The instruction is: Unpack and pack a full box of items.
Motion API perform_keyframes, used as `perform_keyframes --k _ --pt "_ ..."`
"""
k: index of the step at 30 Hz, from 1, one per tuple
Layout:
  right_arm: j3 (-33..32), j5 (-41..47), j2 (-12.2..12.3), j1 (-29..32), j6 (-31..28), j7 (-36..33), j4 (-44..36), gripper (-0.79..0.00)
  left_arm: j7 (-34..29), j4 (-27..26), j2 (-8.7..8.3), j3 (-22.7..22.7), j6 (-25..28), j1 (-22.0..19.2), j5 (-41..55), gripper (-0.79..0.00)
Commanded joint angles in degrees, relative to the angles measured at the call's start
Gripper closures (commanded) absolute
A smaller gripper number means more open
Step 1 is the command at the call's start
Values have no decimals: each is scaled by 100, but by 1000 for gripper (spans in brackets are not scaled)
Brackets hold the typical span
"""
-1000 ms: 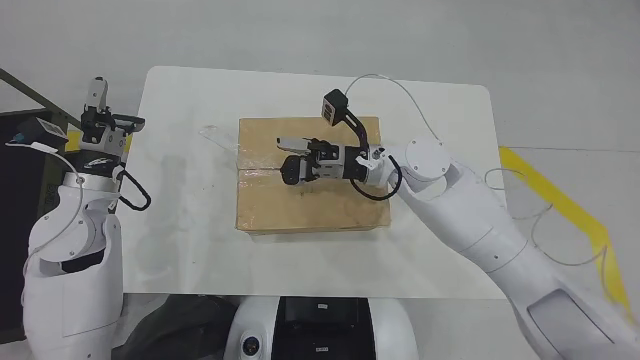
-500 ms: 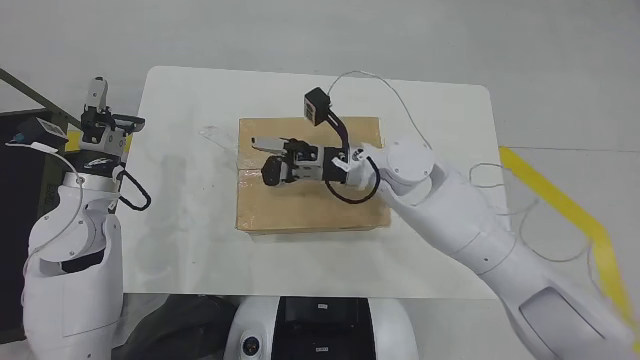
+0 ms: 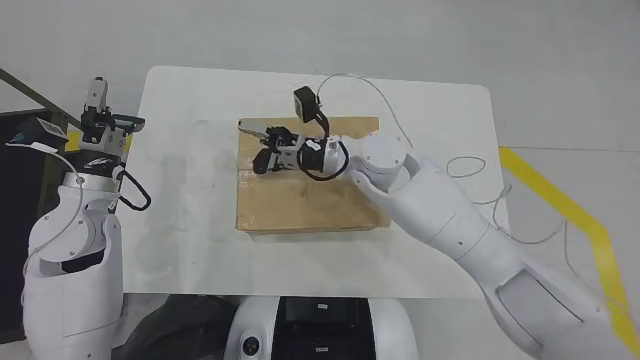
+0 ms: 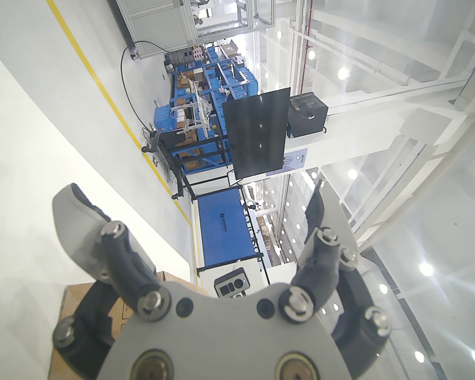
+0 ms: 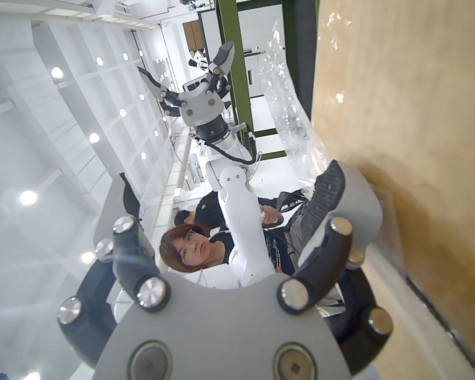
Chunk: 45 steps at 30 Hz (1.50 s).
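Note:
A shut brown cardboard box (image 3: 310, 195) sits mid-table. My right gripper (image 3: 259, 148) hovers open at the box's far left corner. In the right wrist view this gripper (image 5: 227, 195) has one finger (image 5: 324, 195) against the box top (image 5: 399, 100). A loose strip of clear tape (image 5: 289, 104) runs off that edge beside the finger. From above, the tape (image 3: 217, 136) hangs off the box's left side. My left gripper (image 3: 103, 120) is raised by the table's left edge, open and holding nothing (image 4: 196, 205). It stands well away from the box corner (image 4: 75, 298).
The white table (image 3: 440, 110) has bare room on every side of the box. A thin cable (image 3: 400, 95) loops over the far right of the table. A dark stand (image 3: 15, 160) is beside the table on the left.
My right gripper has travelled left across the box top, from its middle to the far left corner, with the wrist turning. The left arm has not moved.

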State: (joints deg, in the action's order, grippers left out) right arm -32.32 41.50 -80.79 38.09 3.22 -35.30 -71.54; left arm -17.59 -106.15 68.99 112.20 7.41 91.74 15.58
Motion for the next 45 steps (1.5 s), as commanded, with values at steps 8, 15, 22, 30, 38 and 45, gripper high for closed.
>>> perform_keyframes --k 8,15,22,30,38,45 --pt "-565 -501 221 557 202 104 -590 -785 0 0 0 0 0 0 0 -785" --pt "-1218 -1014 500 1234 460 153 -1371 -785 0 0 0 0 0 0 0 -785" --pt "-1860 -1309 712 1902 382 91 -2115 -785 0 0 0 0 0 0 0 -785" --pt "-1467 -1548 585 1571 290 -86 -2098 -785 0 0 0 0 0 0 0 -785" --pt "-829 -2255 322 733 81 -148 -1636 -785 0 0 0 0 0 0 0 -785" --pt "-652 -3088 231 308 13 -248 -1552 -785 0 0 0 0 0 0 0 -785"
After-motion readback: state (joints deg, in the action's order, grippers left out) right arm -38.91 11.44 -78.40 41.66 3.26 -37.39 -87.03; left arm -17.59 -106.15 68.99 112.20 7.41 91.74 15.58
